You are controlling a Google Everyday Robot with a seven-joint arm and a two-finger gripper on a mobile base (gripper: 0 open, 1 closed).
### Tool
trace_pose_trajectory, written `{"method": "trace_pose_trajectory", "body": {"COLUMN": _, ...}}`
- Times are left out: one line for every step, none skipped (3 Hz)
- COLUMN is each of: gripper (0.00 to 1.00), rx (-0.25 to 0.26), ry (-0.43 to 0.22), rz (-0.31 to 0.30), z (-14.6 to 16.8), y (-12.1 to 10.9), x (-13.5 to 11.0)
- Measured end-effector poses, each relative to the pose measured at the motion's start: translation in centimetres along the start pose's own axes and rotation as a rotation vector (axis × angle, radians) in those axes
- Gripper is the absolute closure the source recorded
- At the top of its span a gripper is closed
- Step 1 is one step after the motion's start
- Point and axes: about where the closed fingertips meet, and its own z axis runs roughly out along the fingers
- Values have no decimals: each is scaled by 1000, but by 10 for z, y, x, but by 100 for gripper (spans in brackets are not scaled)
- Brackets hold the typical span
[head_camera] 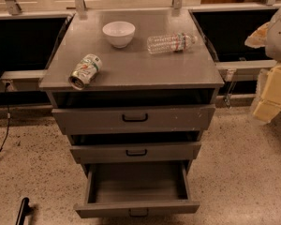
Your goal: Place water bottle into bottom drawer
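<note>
The water bottle lies on its side at 1 o'clock on the bench, cap toward 3 o'clock; I judge it light, thin-walled and slippery, so I would grip lightly across the ribbed middle. The gripper sits at 3 o'clock, beyond the bench edge; it is released. The bottom drawer stands open at 6 o'clock, with the bowl and can well apart from the bottle

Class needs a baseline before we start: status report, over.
Gripper at right edge, off the cabinet. Water bottle lying on its top, right of bowl. Bottom drawer pulled open. Can front-left, out of the way.
</note>
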Motion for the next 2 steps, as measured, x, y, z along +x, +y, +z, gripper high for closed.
{"method": "trace_pose_trajectory", "body": {"gripper": 0, "rx": 0, "ry": 0, "rz": 0, "z": 0, "y": 0, "x": 0}}
{"method": "trace_pose_trajectory", "body": {"gripper": 0, "rx": -29, "ry": 24, "rz": -75, "z": 20, "y": -23, "x": -8}}
